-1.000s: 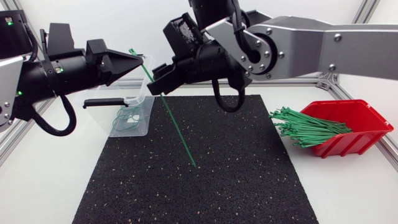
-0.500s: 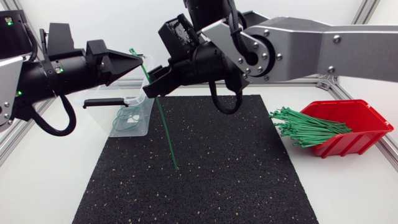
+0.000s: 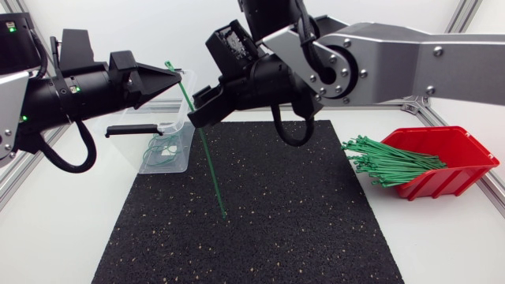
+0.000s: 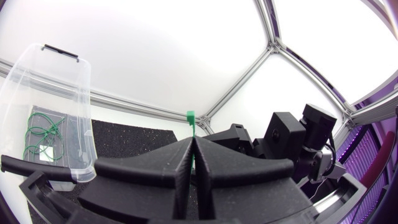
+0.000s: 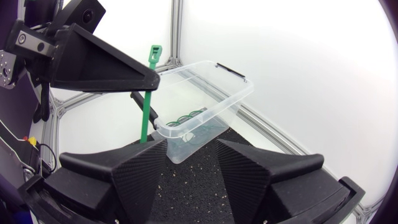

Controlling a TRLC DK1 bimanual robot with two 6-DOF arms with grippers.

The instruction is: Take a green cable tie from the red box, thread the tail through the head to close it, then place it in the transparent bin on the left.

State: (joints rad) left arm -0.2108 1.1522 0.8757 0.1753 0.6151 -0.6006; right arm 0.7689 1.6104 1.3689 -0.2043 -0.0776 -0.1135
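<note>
Clear bin (image 3: 186, 150) sits below left gripper (image 3: 178, 81). Left jaws pinched shut on green cable tie (image 3: 207, 150) near its head, likely to keep it steady for threading. Head (image 4: 191, 117) pokes up above jaws; thin straight tail (image 3: 218, 189) hangs down past them, not looped yet. Right gripper (image 5: 193, 152) right beside tie, jaws apart, nothing held, maybe set to catch tail. Red box (image 3: 454, 158) well apart, more ties (image 3: 387, 162) spilling out.

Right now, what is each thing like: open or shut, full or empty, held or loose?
Left gripper, shut on the tie.
Right gripper, open, next to the tie.
Tie, held, straight, not threaded.
Bin, open on top, a few looped ties inside.
Red box, open, with a pile of ties sticking out over its edge.
</note>
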